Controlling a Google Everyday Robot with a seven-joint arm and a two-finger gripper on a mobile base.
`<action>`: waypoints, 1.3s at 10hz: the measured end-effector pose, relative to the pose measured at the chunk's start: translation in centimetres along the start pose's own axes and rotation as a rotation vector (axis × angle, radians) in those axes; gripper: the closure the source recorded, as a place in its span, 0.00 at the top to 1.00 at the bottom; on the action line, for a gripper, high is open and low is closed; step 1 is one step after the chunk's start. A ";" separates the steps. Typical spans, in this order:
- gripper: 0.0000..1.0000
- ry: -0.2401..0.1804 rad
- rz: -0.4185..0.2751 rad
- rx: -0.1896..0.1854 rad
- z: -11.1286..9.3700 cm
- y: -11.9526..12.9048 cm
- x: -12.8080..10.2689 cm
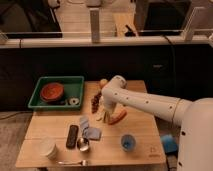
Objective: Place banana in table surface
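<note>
The banana [103, 118], small and pale yellow-green, shows just below the end of my white arm near the middle of the table surface [140, 150]. My gripper [104, 111] points down right over it, at its upper end. I cannot tell whether the banana is held or lies free on the planks. An orange carrot [119, 116] lies right beside it on the right.
A green tray [37, 100] with a red bowl [52, 91] sits at the back left. A round orange fruit [103, 82] and dark grapes [95, 100] lie behind the gripper. In front are a blue cloth [90, 131], a black bar [72, 136], a spoon [83, 145], a white cup [48, 148] and a blue cup [128, 142].
</note>
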 end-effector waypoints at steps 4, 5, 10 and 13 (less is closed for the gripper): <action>0.65 -0.040 -0.002 -0.024 2.7 -0.7 0.7; 0.65 -0.053 0.013 -0.030 3.2 -0.2 1.1; 0.26 -0.070 0.034 -0.061 3.7 0.7 1.4; 0.01 -0.070 0.047 -0.062 3.3 0.7 1.4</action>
